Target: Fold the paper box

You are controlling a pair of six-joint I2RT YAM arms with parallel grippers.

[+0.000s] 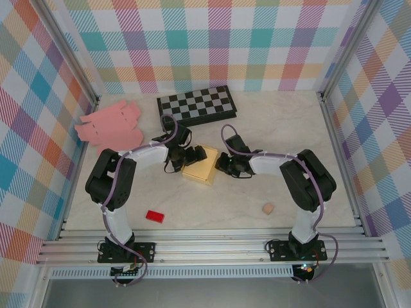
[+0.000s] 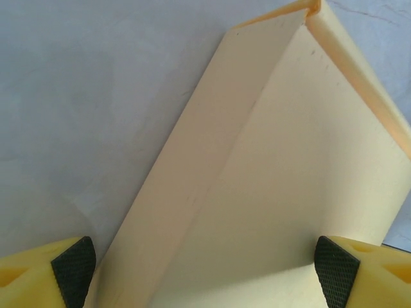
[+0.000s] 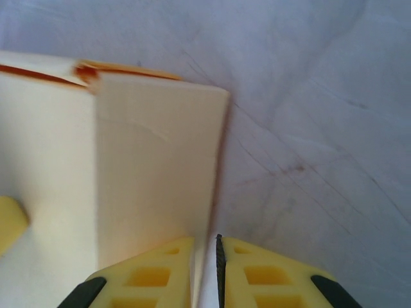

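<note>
Paper box: you'll find the pale yellow paper box (image 1: 200,168) at the middle of the top view, on the table (image 1: 282,128), partly folded with its side walls raised.
Left gripper: your left gripper (image 1: 191,156) sits at the box's upper left edge. In the left wrist view its fingers (image 2: 74,269) stand wide apart at the bottom corners of the frame, with the box's inner panel (image 2: 276,179) between them.
Right gripper: your right gripper (image 1: 225,164) meets the box's right side. In the right wrist view its fingers (image 3: 160,276) are nearly together, about to pinch the thin edge of a box wall (image 3: 154,167).
Around it: a chessboard (image 1: 196,104) lies above the box, pink cardboard sheets (image 1: 110,125) at upper left, a red block (image 1: 154,216) at lower left and a tan block (image 1: 268,208) at lower right.
</note>
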